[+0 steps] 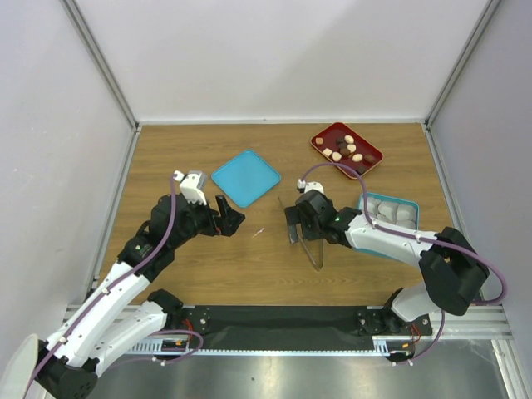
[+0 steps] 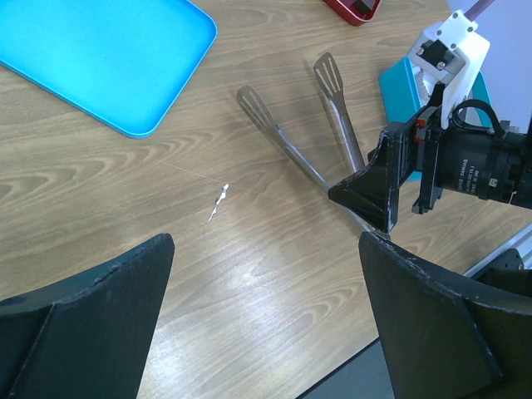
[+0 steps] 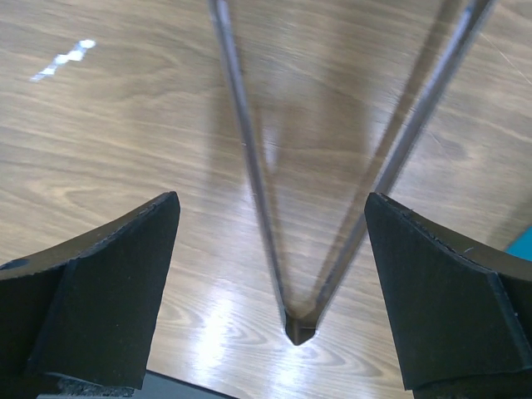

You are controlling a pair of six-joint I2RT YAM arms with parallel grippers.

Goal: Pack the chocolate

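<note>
The chocolate (image 1: 347, 150), several small brown, tan and cream pieces, lies in the dark red tray (image 1: 370, 158) at the back right. The teal compartmented box (image 1: 391, 213) stands to the right, partly behind my right arm. Metal tongs (image 1: 313, 249) lie flat on the table. My right gripper (image 1: 293, 226) is open and empty, low over the tongs, with the tongs' hinge end (image 3: 299, 326) between its fingers (image 3: 100, 291). My left gripper (image 1: 230, 214) is open and empty over bare wood (image 2: 266, 307), left of the tongs (image 2: 287, 145).
A flat teal lid (image 1: 245, 177) lies at the back centre and shows in the left wrist view (image 2: 100, 58). A small white scrap (image 1: 258, 233) lies between the grippers. Grey walls enclose the table on three sides.
</note>
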